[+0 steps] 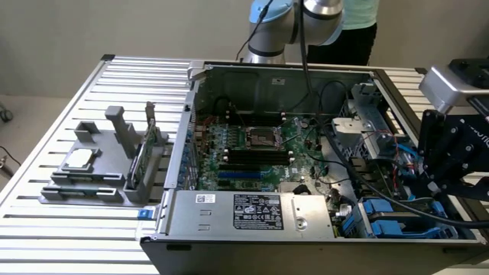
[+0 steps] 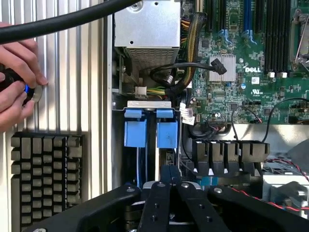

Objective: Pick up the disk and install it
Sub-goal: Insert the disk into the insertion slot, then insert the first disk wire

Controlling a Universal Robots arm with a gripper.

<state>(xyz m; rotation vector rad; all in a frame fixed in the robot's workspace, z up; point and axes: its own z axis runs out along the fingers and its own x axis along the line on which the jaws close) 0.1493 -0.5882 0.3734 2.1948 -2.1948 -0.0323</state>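
Two blue plastic carrier ends [image 2: 135, 131] [image 2: 167, 129] stand side by side in the drive bay at the corner of the open computer case [image 1: 191, 114]. Any disk metal behind them is hidden in the bay, so I cannot tell which carrier holds the disk. In the exterior view the same blue carriers [image 1: 390, 222] sit at the case's near right corner. My black gripper [image 2: 169, 170] hovers just above them, its fingers shut together with nothing between them. It hangs over the case's right side in the exterior view [image 1: 432, 186].
A person's hands [image 2: 14, 82] hold a small black device with a blue light on the slatted table [image 1: 46, 223] beside the case. A black keyboard lies near them. The grey power supply [image 1: 260, 212], the motherboard [image 1: 256, 152] and black cables [image 2: 174, 72] crowd the case. A grey fixture [image 1: 99, 172] holds a silver chip and a green card.
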